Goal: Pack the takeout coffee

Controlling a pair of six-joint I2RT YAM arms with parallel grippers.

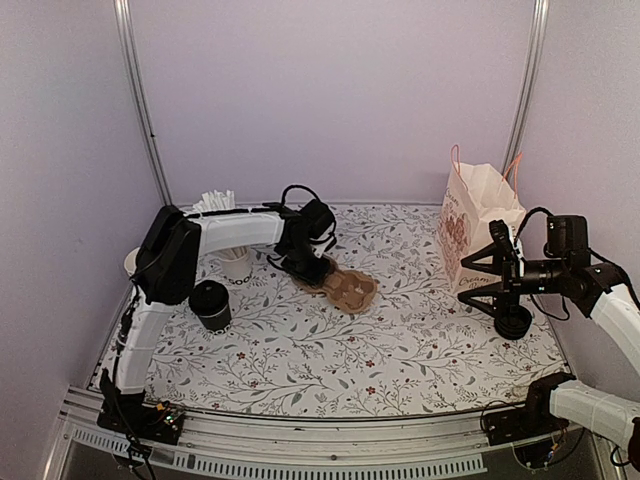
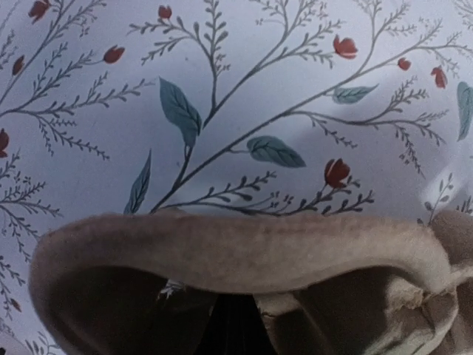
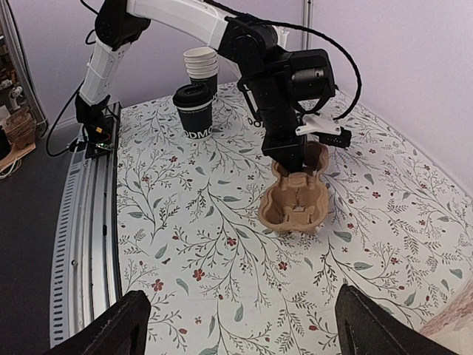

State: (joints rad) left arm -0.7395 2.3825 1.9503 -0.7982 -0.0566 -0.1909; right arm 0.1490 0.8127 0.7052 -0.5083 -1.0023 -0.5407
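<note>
Left gripper (image 3: 294, 164) is down at the far end of the cardboard cup carrier (image 3: 295, 203), jaws clamped tight on its rim, right in the middle of the flowered table (image 1: 400, 350). The lidded coffee cup (image 1: 210, 303) stands upright on its own at the left side of the table, beside the left arm and well apart from the carrier. Over on the right, the right gripper (image 1: 467, 280) hangs spread wide with nothing in it, just in front of the paper bag (image 1: 478, 215).
</note>
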